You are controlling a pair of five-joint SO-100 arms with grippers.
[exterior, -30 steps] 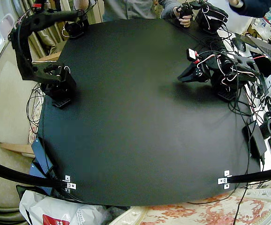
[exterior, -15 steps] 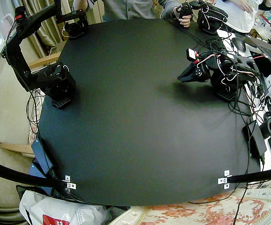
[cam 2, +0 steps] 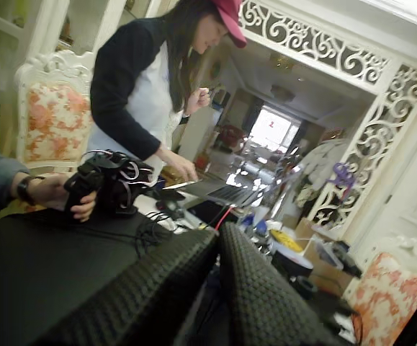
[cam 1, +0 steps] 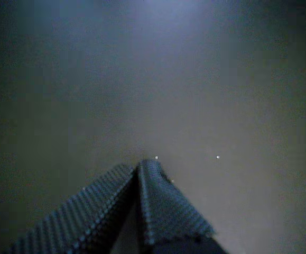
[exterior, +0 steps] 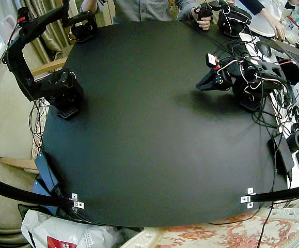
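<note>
The left gripper (cam 1: 140,165) sits closed, low over the black table (exterior: 149,129). The right gripper (cam 2: 218,234), up high, seems closed too. Both are empty.

I am counting one black table (exterior: 149,155) with two arms: the right arm (exterior: 17,62) at 9 o'clock, the left arm (exterior: 247,77) at 3 o'clock. I am seeing two grippers, each in a wrist view: left gripper (cam 1: 138,164), right gripper (cam 2: 219,232). I am also counting two persons (exterior: 139,9) (exterior: 265,15) at 12 and 1 o'clock, two metal brackets (exterior: 74,200) (exterior: 249,195) at 7 and 5 o'clock, one laptop (cam 2: 219,191) and two flowered chairs (cam 2: 46,115) (cam 2: 392,295).
</note>
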